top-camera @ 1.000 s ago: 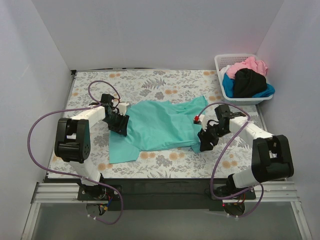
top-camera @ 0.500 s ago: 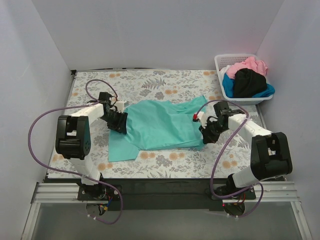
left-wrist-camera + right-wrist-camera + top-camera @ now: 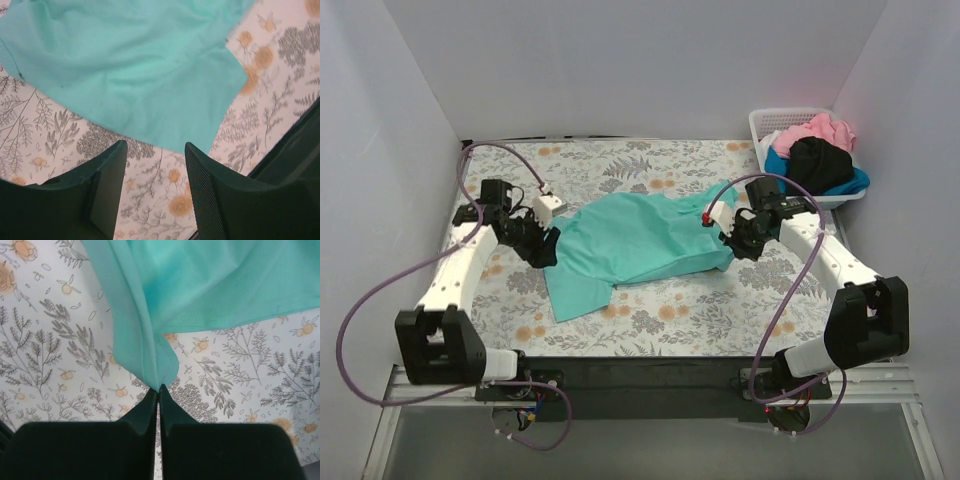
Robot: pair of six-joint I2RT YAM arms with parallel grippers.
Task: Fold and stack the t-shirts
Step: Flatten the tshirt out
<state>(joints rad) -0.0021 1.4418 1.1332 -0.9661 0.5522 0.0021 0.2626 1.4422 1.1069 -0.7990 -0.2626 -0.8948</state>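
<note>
A teal-green t-shirt [image 3: 630, 245] lies spread and rumpled across the middle of the floral table cloth. My right gripper [image 3: 729, 242] is at the shirt's right edge. In the right wrist view it [image 3: 160, 387] is shut on a pinched fold of the teal t-shirt [image 3: 200, 285], and the cloth rises from the tips. My left gripper [image 3: 544, 253] is by the shirt's left edge. In the left wrist view it [image 3: 155, 147] stands open over bare table cloth, just short of the teal hem [image 3: 130, 70], with nothing between its fingers. Pink [image 3: 815, 130], black [image 3: 817, 163] and blue [image 3: 775, 172] shirts lie piled at the back right.
A white lattice basket [image 3: 790, 114] at the back right corner holds the piled shirts. White walls close in the table on the left, back and right. Purple cables loop from both arms above the table cloth [image 3: 670, 315].
My right gripper has shut on the shirt's right edge and drawn it toward the back. My left arm has swung out leftward and its gripper stays open beside the shirt's left edge.
</note>
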